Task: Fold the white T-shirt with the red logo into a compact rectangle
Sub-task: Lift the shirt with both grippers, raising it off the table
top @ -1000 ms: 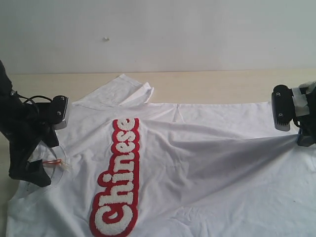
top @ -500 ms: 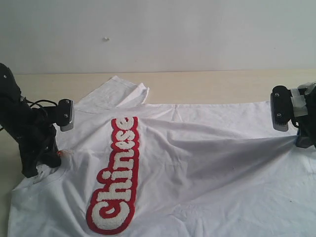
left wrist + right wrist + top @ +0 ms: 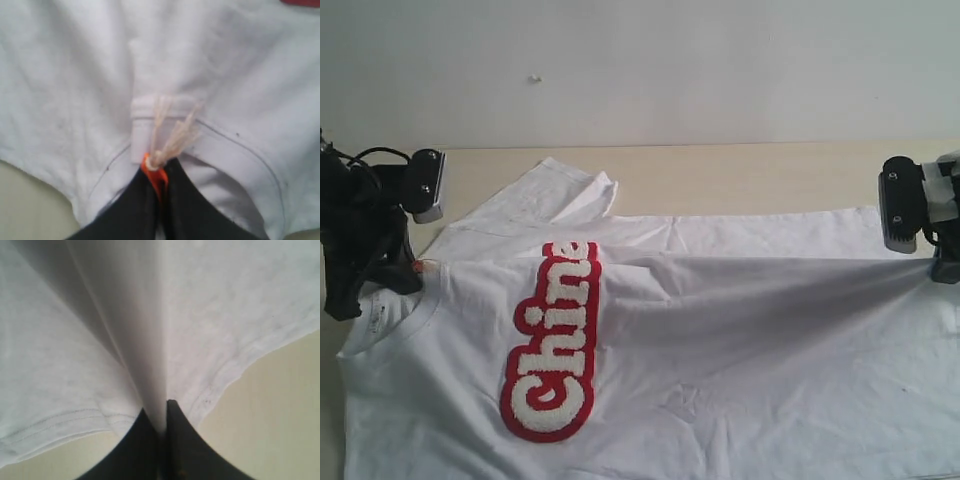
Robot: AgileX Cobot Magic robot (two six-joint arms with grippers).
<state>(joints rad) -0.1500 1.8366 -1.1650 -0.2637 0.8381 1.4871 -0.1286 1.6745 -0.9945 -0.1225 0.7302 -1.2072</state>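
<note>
The white T-shirt [image 3: 740, 380] lies spread over the table, neck to the left and hem to the right. Its red logo [image 3: 550, 345] shows "Chine"; a lifted fold of cloth hides the rest. My left gripper [image 3: 412, 272] [image 3: 159, 172] is shut on the ribbed collar [image 3: 150, 115], pinching the orange neck tag [image 3: 156, 179] and holding it off the table. My right gripper [image 3: 938, 266] [image 3: 162, 412] is shut on a ridge of the T-shirt [image 3: 150, 340] near the hem. The cloth is stretched taut between the two grippers.
A light wooden table [image 3: 750, 170] runs back to a white wall. One sleeve [image 3: 565, 190] lies flat behind the lifted edge. Bare tabletop shows beside the hem [image 3: 280, 415] and beside the neck [image 3: 25, 200].
The left gripper went from open to shut on the collar, then lifted it up and back to the left. The raised fold now covers the logo's last letters. The right gripper kept its grip.
</note>
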